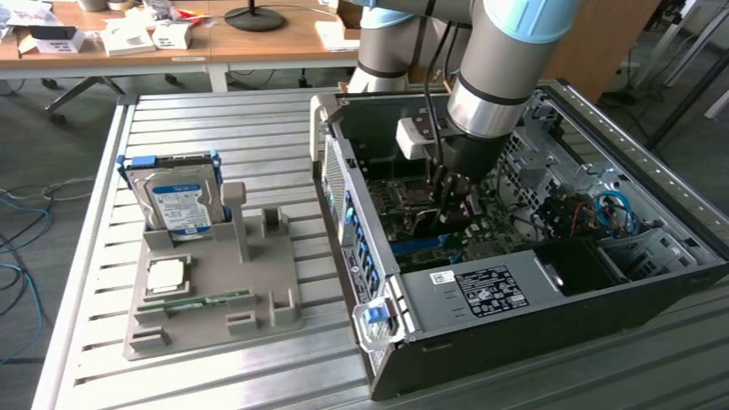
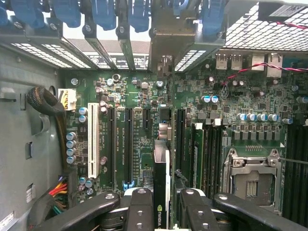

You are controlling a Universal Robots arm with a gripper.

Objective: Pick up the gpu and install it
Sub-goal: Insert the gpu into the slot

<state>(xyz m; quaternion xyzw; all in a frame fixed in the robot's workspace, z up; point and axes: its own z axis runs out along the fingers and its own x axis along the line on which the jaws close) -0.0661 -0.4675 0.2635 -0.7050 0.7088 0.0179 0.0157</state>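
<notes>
The gpu [image 2: 161, 159] is a thin dark card seen edge-on, with a green logo near my fingers and its metal bracket [image 2: 163, 57] toward the case's rear slot openings. My gripper [image 2: 161, 211] is shut on it, one black finger on each side. The card stands on edge over the green motherboard [image 2: 144, 96], between the long black expansion slots [image 2: 129, 144] and the memory slots. In the exterior view my gripper [image 1: 450, 201] reaches down into the open computer case [image 1: 490, 290], and the dark gpu [image 1: 439, 220] hangs below the fingers, close to the board. Whether it touches a slot I cannot tell.
A grey holder [image 1: 268, 290] at the exterior view's left carries a silver hard drive [image 1: 177, 201], a processor chip [image 1: 167, 273] and a green memory stick [image 1: 200, 301]. Inside the case are a white slot [image 2: 93, 144], a processor socket [image 2: 252, 178], blue slot latches [image 2: 101, 12] and loose cables [image 1: 609, 209].
</notes>
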